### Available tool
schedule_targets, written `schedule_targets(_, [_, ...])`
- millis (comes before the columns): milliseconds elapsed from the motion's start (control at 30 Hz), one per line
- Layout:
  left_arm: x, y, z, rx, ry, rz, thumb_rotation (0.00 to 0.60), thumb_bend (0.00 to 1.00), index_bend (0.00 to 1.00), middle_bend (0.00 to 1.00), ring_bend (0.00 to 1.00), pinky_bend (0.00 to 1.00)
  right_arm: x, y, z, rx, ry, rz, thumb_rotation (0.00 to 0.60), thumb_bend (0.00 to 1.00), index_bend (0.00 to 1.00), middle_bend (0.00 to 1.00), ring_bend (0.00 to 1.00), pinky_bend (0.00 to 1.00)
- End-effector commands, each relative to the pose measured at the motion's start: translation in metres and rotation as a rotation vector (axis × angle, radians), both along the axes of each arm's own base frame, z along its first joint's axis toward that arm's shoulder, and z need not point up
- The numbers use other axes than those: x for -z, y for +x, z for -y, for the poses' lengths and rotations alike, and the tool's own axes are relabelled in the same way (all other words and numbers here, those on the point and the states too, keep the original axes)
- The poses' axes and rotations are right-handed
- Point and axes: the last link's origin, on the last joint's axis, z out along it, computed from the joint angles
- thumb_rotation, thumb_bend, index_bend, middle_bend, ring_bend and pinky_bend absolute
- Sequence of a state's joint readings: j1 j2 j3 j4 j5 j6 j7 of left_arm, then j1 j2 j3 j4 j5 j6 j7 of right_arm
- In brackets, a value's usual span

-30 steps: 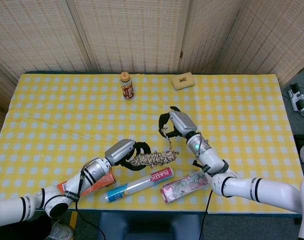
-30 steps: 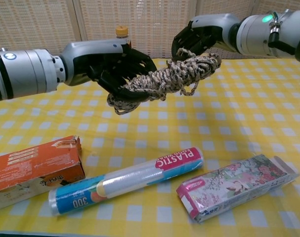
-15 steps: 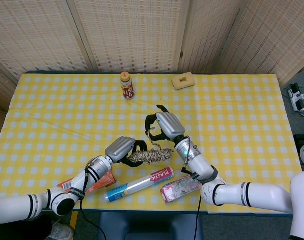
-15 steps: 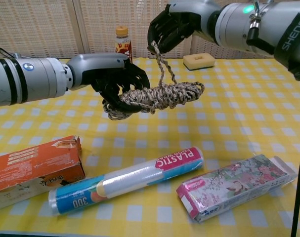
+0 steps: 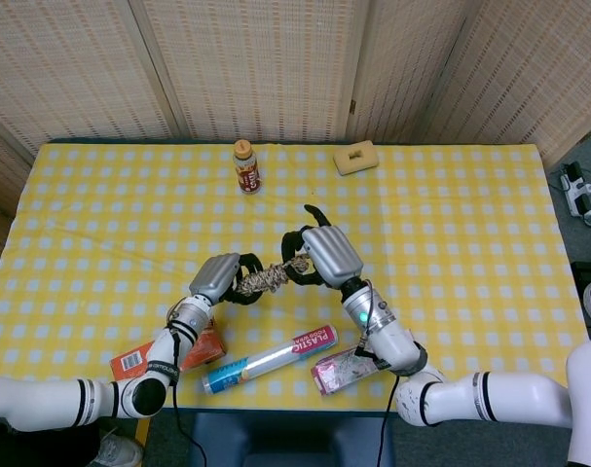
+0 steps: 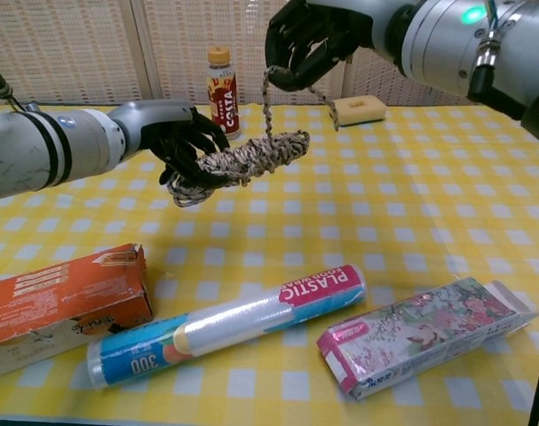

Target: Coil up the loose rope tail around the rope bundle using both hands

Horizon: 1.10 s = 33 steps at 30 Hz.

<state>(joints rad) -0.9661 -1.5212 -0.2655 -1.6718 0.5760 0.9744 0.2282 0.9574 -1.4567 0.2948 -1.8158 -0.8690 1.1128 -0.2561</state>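
Note:
The rope bundle [image 6: 244, 160] is a speckled tan-and-brown coil held level above the table; in the head view the rope bundle [image 5: 260, 281] shows between both hands. My left hand [image 6: 182, 140] grips its left end, and the left hand [image 5: 220, 277] sits left of centre in the head view. My right hand [image 6: 306, 40] is raised above the bundle's right end and pinches the loose tail [image 6: 267, 105], which hangs taut down to the bundle. In the head view the right hand [image 5: 322, 257] covers the bundle's right end.
Near the front edge lie an orange box [image 6: 65, 303], a plastic wrap roll [image 6: 230, 323] and a floral box [image 6: 426, 335]. A brown bottle [image 6: 221, 82] and a yellow sponge [image 6: 359, 109] stand at the back of the yellow checked table [image 6: 429, 204].
My left hand has moved away from the chest camera with the bundle. The right hand, first close at the bundle's right end, has lifted and drawn the tail up taut above it.

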Motion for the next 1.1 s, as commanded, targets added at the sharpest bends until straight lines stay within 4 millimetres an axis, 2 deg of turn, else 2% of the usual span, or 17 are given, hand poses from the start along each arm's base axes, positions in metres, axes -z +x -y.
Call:
schedule_targets(33, [-0.005, 0.0, -0.003, -0.055, 0.046, 0.048, 0.6, 0.68, 0.79, 0.84, 0.78, 0.78, 0.002, -0.002, -0.012, -0.014, -0.019, -0.02, 0.6, 0.53, 0.8, 0.59, 0.46, 0.0])
schedule_targets(267, [-0.018, -0.001, -0.005, -0.167, 0.055, 0.251, 0.6, 0.68, 0.79, 0.84, 0.78, 0.78, 0.01, -0.01, -0.026, -0.023, -0.022, -0.041, 0.6, 0.53, 0.81, 0.59, 0.47, 0.0])
schedule_targets(533, [-0.042, -0.002, -0.003, -0.169, 0.074, 0.382, 0.6, 0.68, 0.79, 0.84, 0.78, 0.78, 0.013, -0.025, -0.032, -0.025, -0.039, -0.04, 0.6, 0.53, 0.8, 0.59, 0.47, 0.0])
schedule_targets(600, [-0.047, -0.001, -0.002, -0.163, 0.072, 0.405, 0.6, 0.68, 0.79, 0.84, 0.78, 0.78, 0.013, -0.03, -0.033, -0.028, -0.04, -0.056, 0.6, 0.53, 0.78, 0.59, 0.47, 0.0])
schedule_targets(633, [-0.051, 0.0, -0.001, -0.16, 0.069, 0.421, 0.6, 0.68, 0.79, 0.84, 0.78, 0.78, 0.012, -0.033, -0.034, -0.029, -0.037, -0.061, 0.6, 0.53, 0.74, 0.58, 0.46, 0.0])
schedule_targets(800, [-0.061, 0.003, 0.003, -0.149, 0.055, 0.473, 0.6, 0.68, 0.79, 0.84, 0.78, 0.78, 0.006, -0.042, -0.036, -0.04, -0.027, -0.072, 0.6, 0.53, 0.38, 0.46, 0.38, 0.0])
schedule_targets(933, [-0.066, 0.004, 0.005, -0.14, 0.047, 0.494, 0.6, 0.68, 0.79, 0.84, 0.78, 0.78, -0.001, -0.048, -0.039, -0.05, -0.03, -0.075, 0.6, 0.53, 0.14, 0.34, 0.29, 0.0])
schedule_targets(1033, [-0.07, 0.005, 0.007, -0.135, 0.041, 0.507, 0.6, 0.68, 0.78, 0.84, 0.78, 0.78, -0.008, -0.056, -0.044, -0.053, -0.031, -0.082, 0.6, 0.53, 0.03, 0.23, 0.2, 0.0])
schedule_targets(1100, [-0.072, 0.004, 0.007, -0.131, 0.037, 0.509, 0.6, 0.68, 0.78, 0.84, 0.78, 0.78, -0.013, -0.064, -0.047, -0.049, -0.032, -0.095, 0.6, 0.53, 0.0, 0.18, 0.15, 0.0])
